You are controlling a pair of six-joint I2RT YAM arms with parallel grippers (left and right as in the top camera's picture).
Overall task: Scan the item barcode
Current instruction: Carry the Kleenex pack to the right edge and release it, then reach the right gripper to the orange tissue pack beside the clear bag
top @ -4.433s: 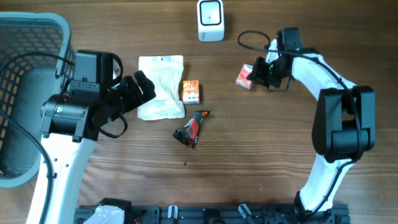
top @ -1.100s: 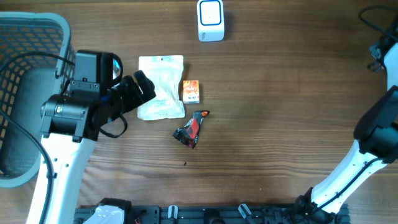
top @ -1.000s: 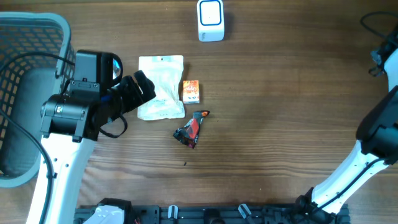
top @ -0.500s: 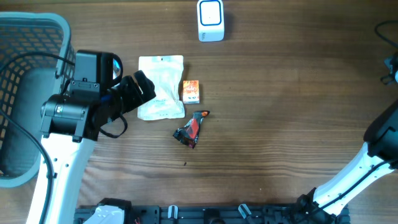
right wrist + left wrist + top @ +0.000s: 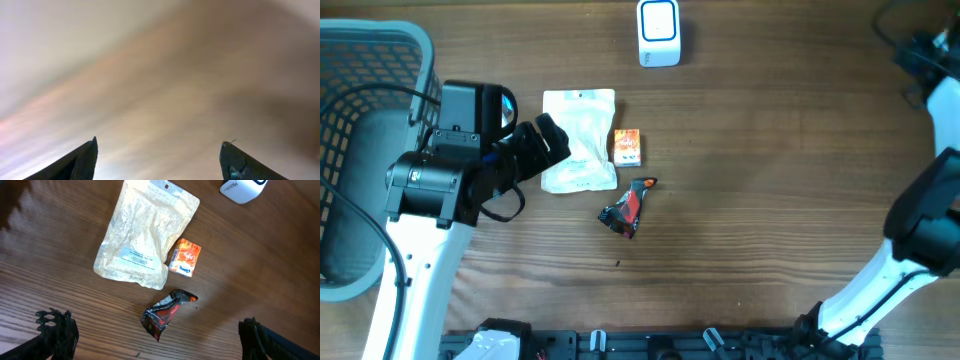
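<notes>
Overhead: white pouch (image 5: 579, 153), orange box (image 5: 627, 147) and crumpled wrapper (image 5: 627, 206) lie unheld left of the table's (image 5: 770, 200) centre; scanner (image 5: 658, 32) at its far edge.
Left wrist: left gripper (image 5: 155, 329) gapes above them; the flat pouch could slip a pinch.
Right wrist: right gripper (image 5: 159, 151) parted, empty, blurred.

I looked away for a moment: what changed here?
The right arm swung from beside the scanner out to the right edge; the small red packet it held is out of view, and the right gripper is open and empty. The left arm, white pouch, orange box and dark wrapper stayed put.
</notes>
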